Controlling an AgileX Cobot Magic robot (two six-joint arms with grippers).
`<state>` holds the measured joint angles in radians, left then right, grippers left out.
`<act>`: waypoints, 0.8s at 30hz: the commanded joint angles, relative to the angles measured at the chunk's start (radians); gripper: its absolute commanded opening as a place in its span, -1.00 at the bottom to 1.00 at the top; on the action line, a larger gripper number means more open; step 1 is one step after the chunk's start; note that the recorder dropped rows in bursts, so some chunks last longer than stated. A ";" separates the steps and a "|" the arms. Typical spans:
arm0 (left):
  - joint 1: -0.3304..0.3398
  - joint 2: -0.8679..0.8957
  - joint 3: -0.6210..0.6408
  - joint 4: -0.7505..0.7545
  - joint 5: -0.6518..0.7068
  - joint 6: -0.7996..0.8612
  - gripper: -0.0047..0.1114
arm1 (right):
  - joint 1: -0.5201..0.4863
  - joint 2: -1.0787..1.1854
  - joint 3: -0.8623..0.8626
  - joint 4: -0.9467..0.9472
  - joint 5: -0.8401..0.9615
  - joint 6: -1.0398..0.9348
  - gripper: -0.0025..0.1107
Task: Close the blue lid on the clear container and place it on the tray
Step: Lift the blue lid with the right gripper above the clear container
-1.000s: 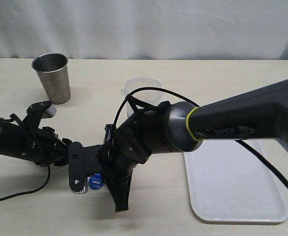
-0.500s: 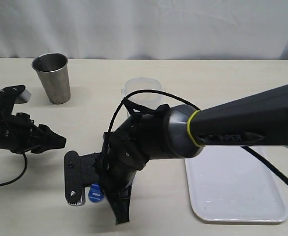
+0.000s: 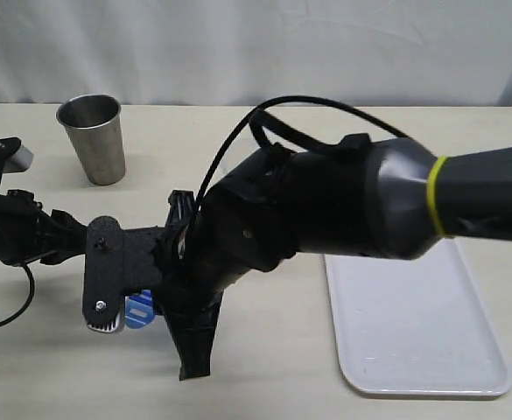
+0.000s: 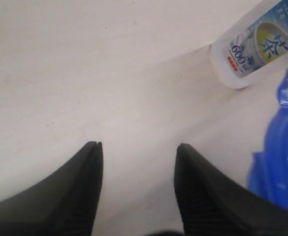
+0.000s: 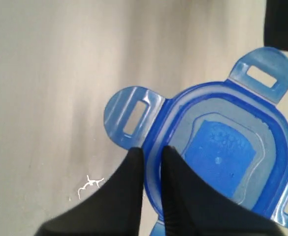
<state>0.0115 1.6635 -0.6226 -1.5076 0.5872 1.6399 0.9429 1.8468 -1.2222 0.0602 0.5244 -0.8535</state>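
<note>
beige table (image 3: 326,149), steel cup (image 3: 94,137), white tray (image 3: 413,332)

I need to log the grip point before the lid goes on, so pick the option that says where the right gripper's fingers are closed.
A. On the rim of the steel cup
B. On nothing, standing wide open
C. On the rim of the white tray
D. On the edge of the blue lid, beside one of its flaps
D: in the right wrist view the right gripper is pinched shut on the edge of the blue lid, next to a snap flap.

Left gripper (image 3: 67,229) farther from blue lid (image 3: 139,310).
</note>
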 commanded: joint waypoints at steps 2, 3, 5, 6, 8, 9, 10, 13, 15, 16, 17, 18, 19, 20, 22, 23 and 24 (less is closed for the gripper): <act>0.001 -0.007 0.003 -0.029 -0.060 -0.020 -0.06 | 0.002 -0.078 0.001 0.185 0.026 -0.155 -0.88; 0.001 -0.007 0.003 -0.029 -0.064 -0.020 -0.06 | 0.002 -0.090 0.001 0.199 0.026 -0.164 -0.88; 0.001 -0.007 0.003 -0.030 -0.066 -0.022 -0.06 | -0.001 -0.113 0.001 0.200 0.017 -0.163 -0.88; 0.001 -0.007 0.005 -0.030 -0.068 -0.022 -0.08 | -0.001 -0.125 0.001 0.200 0.006 -0.149 -0.88; 0.001 -0.007 0.005 -0.025 -0.073 -0.022 -0.21 | -0.003 -0.144 0.001 0.200 -0.017 -0.137 -0.88; 0.001 -0.007 0.005 -0.019 -0.075 -0.022 -0.31 | -0.010 -0.157 0.001 0.200 -0.028 -0.137 -0.88; 0.001 -0.007 0.005 -0.017 -0.078 -0.022 -0.42 | -0.012 -0.165 0.001 0.209 -0.039 -0.137 -0.88; 0.001 -0.007 0.005 -0.015 -0.085 -0.022 -0.73 | -0.030 -0.196 0.001 0.226 -0.079 -0.125 -0.88; 0.001 -0.007 0.005 -0.015 -0.085 -0.022 -0.91 | -0.048 -0.219 0.001 0.257 -0.108 -0.123 -0.88; 0.001 -0.007 0.005 -0.015 -0.085 -0.022 -0.92 | -0.058 -0.230 0.001 0.274 -0.127 -0.123 -0.88; 0.001 -0.007 0.005 -0.015 -0.085 -0.022 -0.92 | -0.069 -0.238 0.001 0.288 -0.148 -0.115 -0.88; 0.001 -0.007 0.005 -0.015 -0.085 -0.022 -0.92 | -0.083 -0.248 0.001 0.306 -0.170 -0.104 -0.88; 0.001 -0.007 0.005 -0.015 -0.085 -0.022 -0.92 | -0.097 -0.258 0.001 0.330 -0.190 -0.099 -0.88; 0.001 -0.007 0.005 -0.015 -0.085 -0.022 -0.92 | -0.113 -0.266 0.001 0.357 -0.206 -0.099 -0.88; 0.001 -0.007 0.005 -0.015 -0.080 -0.022 -0.92 | -0.147 -0.278 0.001 0.443 -0.226 -0.099 -0.88; 0.001 -0.007 0.005 -0.015 -0.072 -0.019 -0.92 | -0.169 -0.280 0.001 0.501 -0.229 -0.099 -0.88; 0.001 -0.007 0.005 -0.017 -0.066 -0.018 -0.92 | -0.188 -0.283 0.001 0.551 -0.231 -0.099 -0.88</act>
<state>0.0115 1.6635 -0.6217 -1.5202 0.5029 1.6240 0.8050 1.5808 -1.2222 0.4871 0.3292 -0.9607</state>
